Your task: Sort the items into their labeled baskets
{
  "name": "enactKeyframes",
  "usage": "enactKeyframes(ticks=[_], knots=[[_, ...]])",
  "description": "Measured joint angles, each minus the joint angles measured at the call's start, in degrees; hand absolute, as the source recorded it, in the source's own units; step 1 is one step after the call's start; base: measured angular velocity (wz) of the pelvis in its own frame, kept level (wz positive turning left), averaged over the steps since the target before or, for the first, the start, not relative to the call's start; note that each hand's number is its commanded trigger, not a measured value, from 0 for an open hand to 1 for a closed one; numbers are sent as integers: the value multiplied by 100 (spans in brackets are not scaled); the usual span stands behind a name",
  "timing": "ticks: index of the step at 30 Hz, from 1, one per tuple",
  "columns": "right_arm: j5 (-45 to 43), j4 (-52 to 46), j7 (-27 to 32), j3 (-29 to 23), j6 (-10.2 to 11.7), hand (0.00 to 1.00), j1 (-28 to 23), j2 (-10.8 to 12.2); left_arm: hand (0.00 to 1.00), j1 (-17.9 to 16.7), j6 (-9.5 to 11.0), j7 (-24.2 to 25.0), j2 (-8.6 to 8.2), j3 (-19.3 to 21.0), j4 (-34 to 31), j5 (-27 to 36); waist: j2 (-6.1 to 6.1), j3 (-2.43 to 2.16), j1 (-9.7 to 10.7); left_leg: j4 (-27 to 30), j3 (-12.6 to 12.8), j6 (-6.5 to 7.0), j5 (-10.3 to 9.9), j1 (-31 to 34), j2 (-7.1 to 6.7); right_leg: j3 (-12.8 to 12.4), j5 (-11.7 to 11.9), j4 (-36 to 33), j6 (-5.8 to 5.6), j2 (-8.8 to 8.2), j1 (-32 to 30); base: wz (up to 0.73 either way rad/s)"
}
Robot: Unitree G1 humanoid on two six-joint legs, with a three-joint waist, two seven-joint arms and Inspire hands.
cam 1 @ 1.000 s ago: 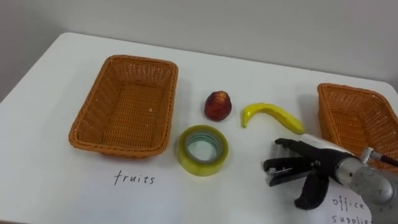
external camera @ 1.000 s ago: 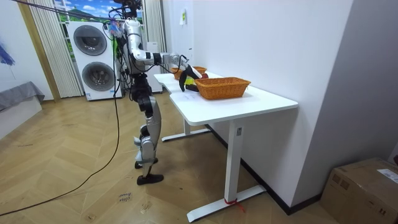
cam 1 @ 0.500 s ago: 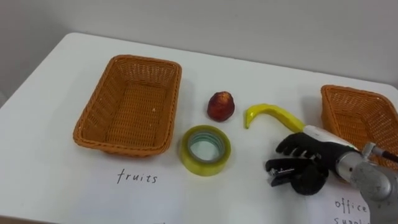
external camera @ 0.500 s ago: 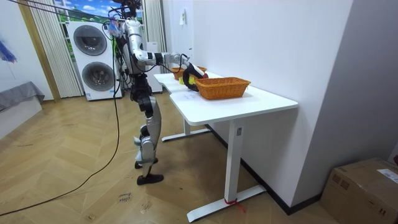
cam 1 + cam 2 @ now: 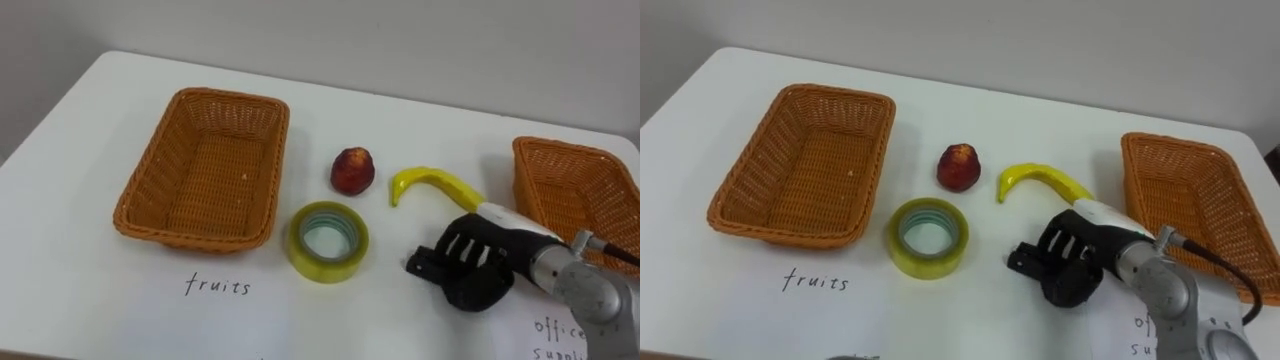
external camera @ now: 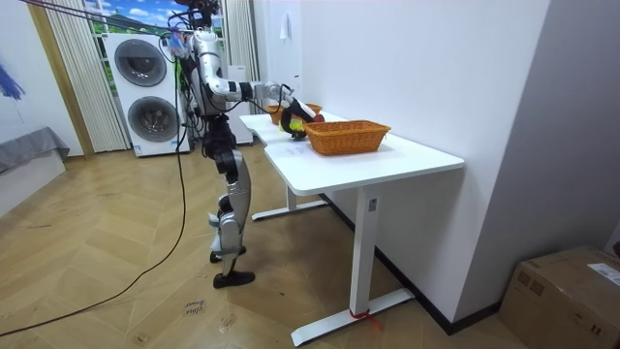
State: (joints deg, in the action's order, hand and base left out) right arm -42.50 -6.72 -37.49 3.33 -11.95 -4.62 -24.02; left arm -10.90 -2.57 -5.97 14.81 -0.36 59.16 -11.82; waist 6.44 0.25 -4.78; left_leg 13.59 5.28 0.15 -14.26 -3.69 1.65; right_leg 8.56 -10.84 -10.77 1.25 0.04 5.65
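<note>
Your right hand has fingers curled round the black stapler, near the banana on the table, likely gripping it for the right basket.

table: carried all the things below.
left basket: stood on the left part of the table.
right basket: stood at the right edge, well apart from the left basket.
round fruit: lay between the baskets, nearer to the left one.
banana: lay right of the round fruit, near it but apart.
tape roll: lay flat before the round fruit, by the left basket's front right corner.
stapler: lay before the banana, right of the tape roll.
right hand: was over the stapler, fingers curled round it.
</note>
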Motion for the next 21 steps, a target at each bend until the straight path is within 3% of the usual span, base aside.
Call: enactKeyframes(ticks=[13, 21], knots=[[243, -27, 2, 7, -7, 100, -59, 55, 0, -21, 0, 1, 1, 5, -17, -8, -6, -1, -14, 4, -10, 1, 0, 9, 0, -14, 24, 1, -4, 7, -16, 0], [654, -45, 51, -66, 197, 100, -107, 59, 0, -33, 9, 0, -11, 42, -24, -12, 4, -3, 97, 1, -65, 4, 1, 33, -16, -40, 24, -1, -4, 9, -45, 1]])
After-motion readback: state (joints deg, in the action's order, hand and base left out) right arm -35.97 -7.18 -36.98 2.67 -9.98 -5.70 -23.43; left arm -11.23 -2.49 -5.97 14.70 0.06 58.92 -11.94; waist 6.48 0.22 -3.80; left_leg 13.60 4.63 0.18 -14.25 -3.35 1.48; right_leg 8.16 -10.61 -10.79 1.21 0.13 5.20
